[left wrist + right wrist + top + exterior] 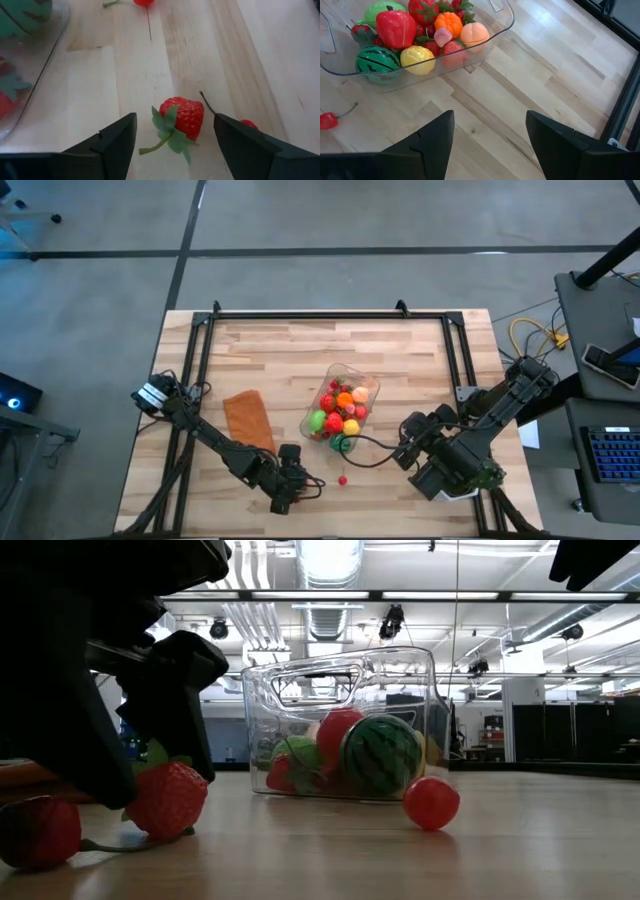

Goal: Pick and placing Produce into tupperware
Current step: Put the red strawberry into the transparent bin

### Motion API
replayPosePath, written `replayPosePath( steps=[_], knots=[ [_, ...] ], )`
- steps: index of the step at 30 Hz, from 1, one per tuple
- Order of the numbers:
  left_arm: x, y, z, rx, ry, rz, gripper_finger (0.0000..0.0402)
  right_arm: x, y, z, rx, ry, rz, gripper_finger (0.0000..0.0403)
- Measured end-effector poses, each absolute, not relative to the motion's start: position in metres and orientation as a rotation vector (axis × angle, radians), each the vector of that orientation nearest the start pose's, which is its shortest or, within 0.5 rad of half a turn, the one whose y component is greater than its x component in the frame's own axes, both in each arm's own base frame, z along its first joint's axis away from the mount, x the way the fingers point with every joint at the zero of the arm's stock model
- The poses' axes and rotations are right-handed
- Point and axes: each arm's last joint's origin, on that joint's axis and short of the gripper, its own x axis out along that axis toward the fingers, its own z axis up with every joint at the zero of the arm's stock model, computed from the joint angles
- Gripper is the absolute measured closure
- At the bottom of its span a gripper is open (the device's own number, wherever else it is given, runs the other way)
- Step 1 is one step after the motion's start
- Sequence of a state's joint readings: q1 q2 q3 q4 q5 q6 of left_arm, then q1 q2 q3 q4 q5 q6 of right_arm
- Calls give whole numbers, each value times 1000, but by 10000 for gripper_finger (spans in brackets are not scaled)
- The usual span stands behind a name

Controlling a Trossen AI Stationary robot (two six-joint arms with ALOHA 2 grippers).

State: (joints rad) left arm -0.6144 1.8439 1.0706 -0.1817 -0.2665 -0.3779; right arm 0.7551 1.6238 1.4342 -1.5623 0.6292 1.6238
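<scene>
Left claw straddles the strawberry (fingers apart, not gripping).

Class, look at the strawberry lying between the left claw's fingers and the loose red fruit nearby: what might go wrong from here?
1. The strawberry lies on its side between the open left claw; closing may catch only its leaves, so it slips.
2. A small red fruit sits right beside one finger and might get knocked away.
3. The tupperware is already heaped; an added piece might roll out.
</scene>
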Motion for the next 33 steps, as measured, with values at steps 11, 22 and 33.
replayPosePath(
  steps=[11, 22, 33],
  knots=[
    [299, -198, 142, 64, 880, -120, 150, 208, 172, 290, 271, 937, -862, 163],
    [307, -202, 131, 104, 851, -133, 190, 208, 172, 290, 270, 938, -863, 163],
    [308, -202, 133, 104, 864, -132, 282, 208, 172, 290, 265, 940, -865, 163]
  ],
)
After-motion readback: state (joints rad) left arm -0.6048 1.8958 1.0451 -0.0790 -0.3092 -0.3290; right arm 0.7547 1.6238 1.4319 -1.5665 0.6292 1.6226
